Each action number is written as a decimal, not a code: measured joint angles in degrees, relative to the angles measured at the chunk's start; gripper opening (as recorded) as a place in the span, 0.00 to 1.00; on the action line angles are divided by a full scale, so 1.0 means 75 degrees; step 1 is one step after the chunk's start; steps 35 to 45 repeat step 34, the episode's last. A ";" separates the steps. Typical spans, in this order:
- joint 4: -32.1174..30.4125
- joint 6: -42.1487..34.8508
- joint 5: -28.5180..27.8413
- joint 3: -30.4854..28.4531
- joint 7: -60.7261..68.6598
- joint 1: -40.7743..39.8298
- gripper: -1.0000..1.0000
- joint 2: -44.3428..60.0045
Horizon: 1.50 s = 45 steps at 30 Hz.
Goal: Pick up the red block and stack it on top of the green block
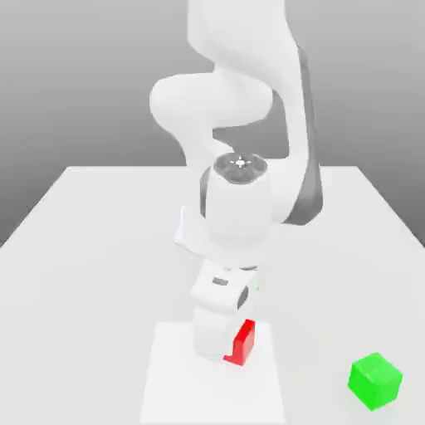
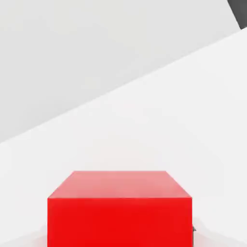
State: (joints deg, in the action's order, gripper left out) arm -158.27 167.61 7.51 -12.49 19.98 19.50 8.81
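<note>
The red block rests on the white table near its front edge, largely hidden behind my hand in the exterior view. My gripper is lowered straight over it and shut on its sides. The hand view shows the red block very close, with its top face and one side face visible. The green block stands alone on the table toward the exterior view's right, well apart from the red block and a little nearer the front edge.
The white table stretches back behind the arm's base. A slightly brighter rectangular patch marks the surface under the hand. The arm's bulky white links tower over the middle of the table.
</note>
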 joint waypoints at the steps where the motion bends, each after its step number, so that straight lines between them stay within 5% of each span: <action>1: -0.0012 -0.0100 -0.0143 -0.0065 -0.0102 0.0030 0.00 -0.0124; 12: -0.0235 -0.1004 -0.1041 -0.0253 -0.0762 0.0006 0.00 -0.1178; 15: 0.0283 -0.1362 -0.1309 0.0158 -0.0535 -0.0324 0.00 -0.1066; 25: 0.2528 -0.2633 -0.1079 0.1531 0.1422 0.1137 0.00 -0.0040; 29: 0.2778 -0.1973 -0.1022 0.1683 0.1638 0.1210 0.00 0.0881; 30: 0.2794 -0.1730 -0.1019 0.1684 0.1642 0.1211 1.00 0.1146; 45: 0.2794 -0.1730 -0.1019 0.1684 0.1642 0.1211 1.00 0.1146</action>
